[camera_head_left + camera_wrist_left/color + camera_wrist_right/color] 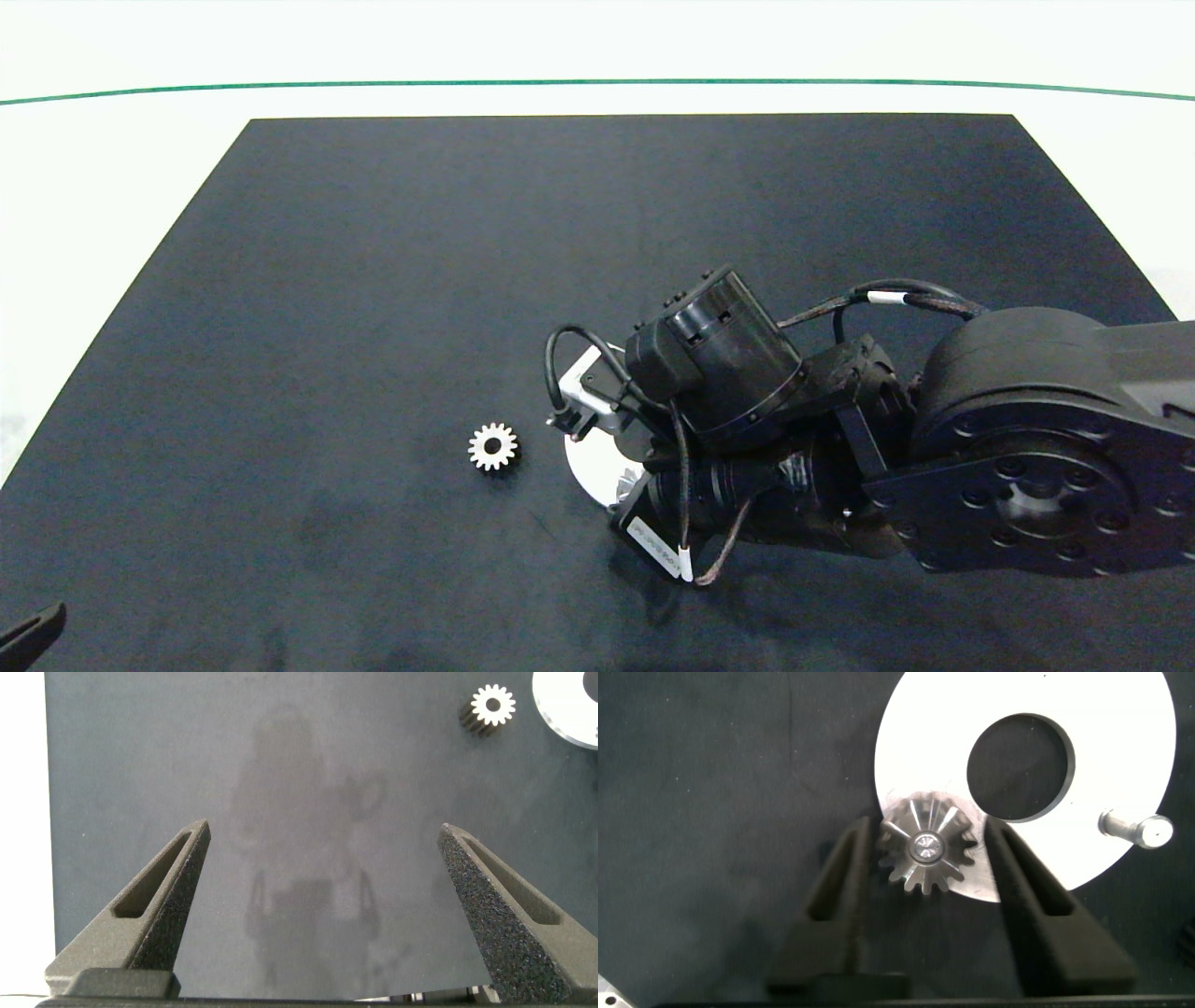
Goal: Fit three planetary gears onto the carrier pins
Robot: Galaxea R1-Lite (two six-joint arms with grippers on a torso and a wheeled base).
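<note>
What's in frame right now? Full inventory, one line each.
planetary gears: two seen, silver; one loose on the mat beside the disc, one on a carrier pin between the right gripper's fingers
carrier pins: two seen, silver-white; one bare near the disc's edge, one through the seated gear
disc: one, white, large centre hole, on the mat
mat: one, dark, on a white table
right gripper: over the disc, fingers either side of the gear, gaps showing
left gripper: open, above bare mat
</note>
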